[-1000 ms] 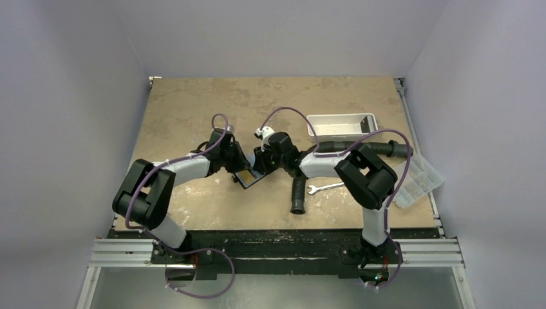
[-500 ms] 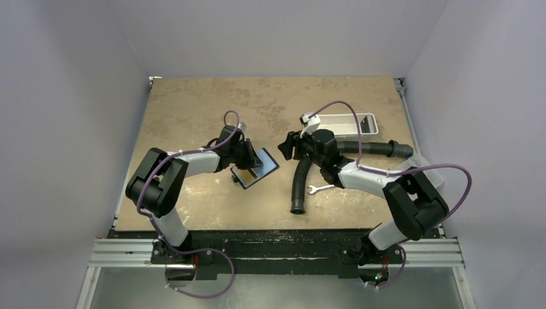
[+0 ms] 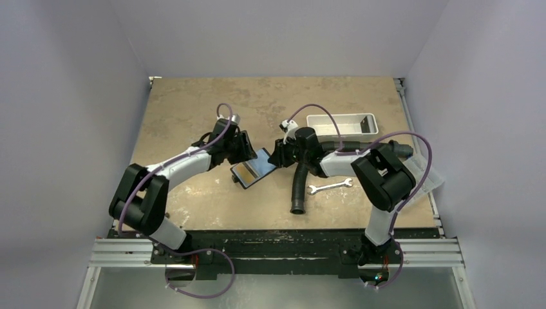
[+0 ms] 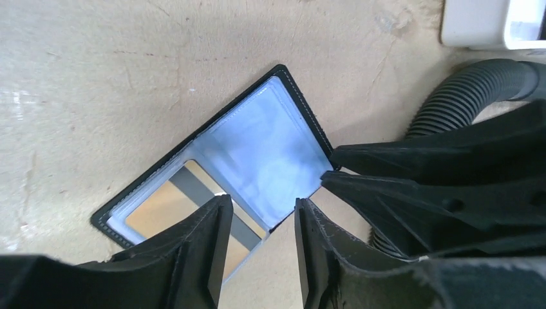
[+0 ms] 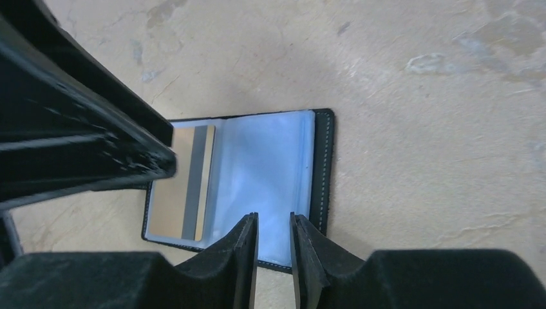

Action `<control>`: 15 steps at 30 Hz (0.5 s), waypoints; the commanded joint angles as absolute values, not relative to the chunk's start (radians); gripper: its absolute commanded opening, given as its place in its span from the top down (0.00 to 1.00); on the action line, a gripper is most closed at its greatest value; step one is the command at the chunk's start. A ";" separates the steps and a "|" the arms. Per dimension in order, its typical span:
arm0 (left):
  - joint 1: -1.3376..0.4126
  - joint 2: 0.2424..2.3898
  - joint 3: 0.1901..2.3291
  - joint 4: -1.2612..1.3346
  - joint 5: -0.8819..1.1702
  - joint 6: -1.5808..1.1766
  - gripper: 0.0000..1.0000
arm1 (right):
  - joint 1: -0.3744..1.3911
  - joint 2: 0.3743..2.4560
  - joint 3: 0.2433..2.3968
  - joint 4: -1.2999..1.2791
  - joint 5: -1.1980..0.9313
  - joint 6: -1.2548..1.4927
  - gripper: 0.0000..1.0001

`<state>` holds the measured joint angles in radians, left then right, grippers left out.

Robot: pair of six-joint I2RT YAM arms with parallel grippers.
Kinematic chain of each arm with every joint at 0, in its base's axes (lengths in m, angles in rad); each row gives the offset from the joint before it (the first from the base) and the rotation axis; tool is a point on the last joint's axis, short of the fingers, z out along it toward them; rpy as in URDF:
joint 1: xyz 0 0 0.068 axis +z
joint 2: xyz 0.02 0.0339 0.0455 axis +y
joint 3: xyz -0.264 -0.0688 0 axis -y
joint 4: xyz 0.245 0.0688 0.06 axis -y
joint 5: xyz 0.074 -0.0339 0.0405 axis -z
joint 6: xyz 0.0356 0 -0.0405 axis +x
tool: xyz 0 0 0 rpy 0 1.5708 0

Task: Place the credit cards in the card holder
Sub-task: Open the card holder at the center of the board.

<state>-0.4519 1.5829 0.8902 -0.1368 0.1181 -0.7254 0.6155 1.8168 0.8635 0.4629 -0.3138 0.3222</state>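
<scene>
Left hand hangs half open, holding nothing, over the open card holder on the surface. Right hand is almost shut at its edge; I cannot tell if it pinches. One credit card sits inside.

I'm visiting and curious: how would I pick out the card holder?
On the tan table, look where the left claw and right claw nearly meet. The card holder lies open beneath them: a black wallet with clear sleeves, one showing a tan card, unlike the ribbed hose alongside.
</scene>
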 commanded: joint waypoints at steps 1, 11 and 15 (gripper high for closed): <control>-0.445 1.504 0.857 -0.218 0.079 -0.655 0.57 | 0.628 1.825 0.929 0.450 -0.384 0.321 0.69; -0.445 1.514 0.740 -0.186 0.052 -0.662 0.67 | 0.656 1.854 0.946 0.434 -0.341 0.304 0.78; -0.441 1.468 0.742 -0.210 0.069 -0.656 0.63 | 0.656 1.853 0.929 0.405 -0.267 0.302 0.80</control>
<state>-0.4496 1.5093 0.7532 -0.1738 0.0856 -0.6868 0.6586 1.8587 0.9165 0.4252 -0.3443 0.3130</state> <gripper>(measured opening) 0.343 0.208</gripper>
